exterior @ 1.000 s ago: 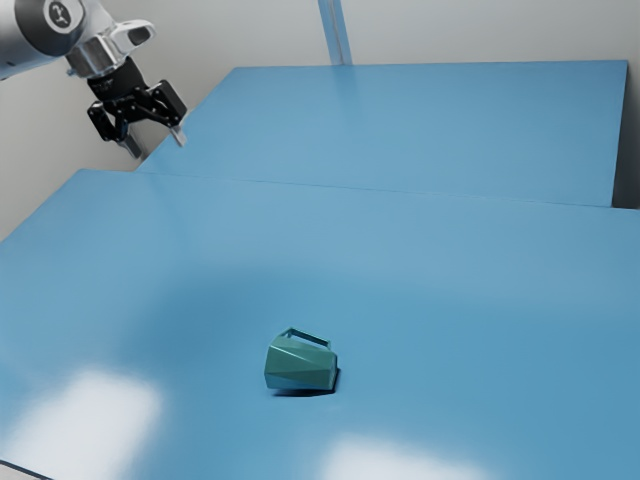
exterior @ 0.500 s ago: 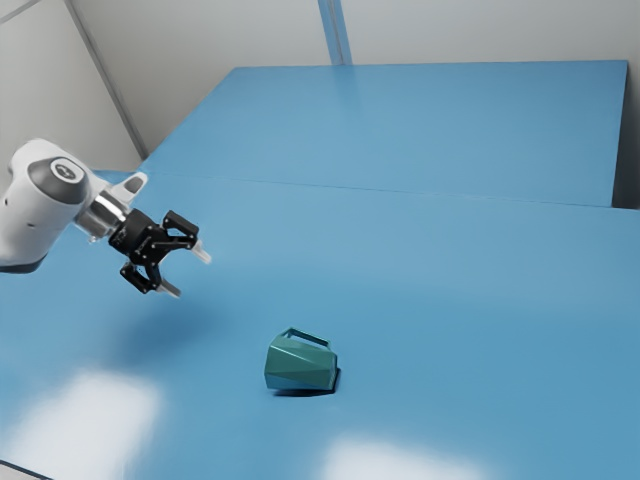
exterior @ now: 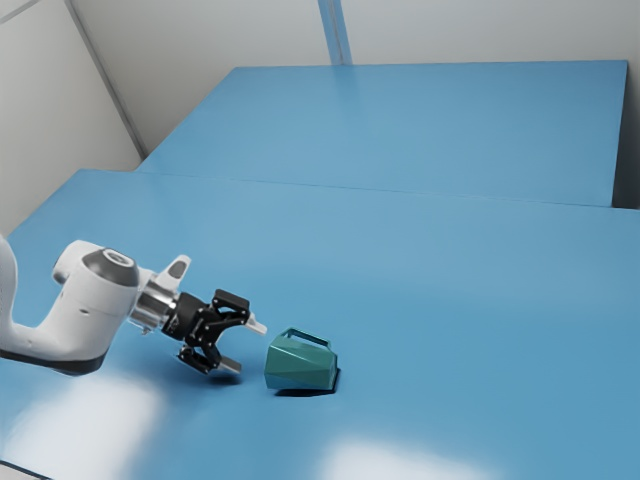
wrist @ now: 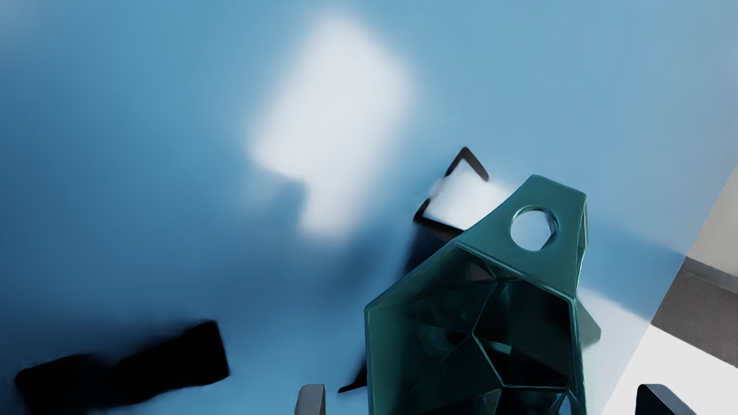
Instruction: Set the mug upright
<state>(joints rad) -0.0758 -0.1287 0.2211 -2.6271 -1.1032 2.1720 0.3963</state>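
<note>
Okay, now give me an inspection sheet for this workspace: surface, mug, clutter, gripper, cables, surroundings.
Surface: blue tabletop, pale glare patches and soft shadows
Job's things: green faceted mug on its side, mouth facing the gripper, handle uppermost
Clutter: nothing seen
Gripper: black, two-finger, open, just short of the mug, not closed on it
Cables: nothing seen
Surroundings: pale wall with a blue upright strip
</note>
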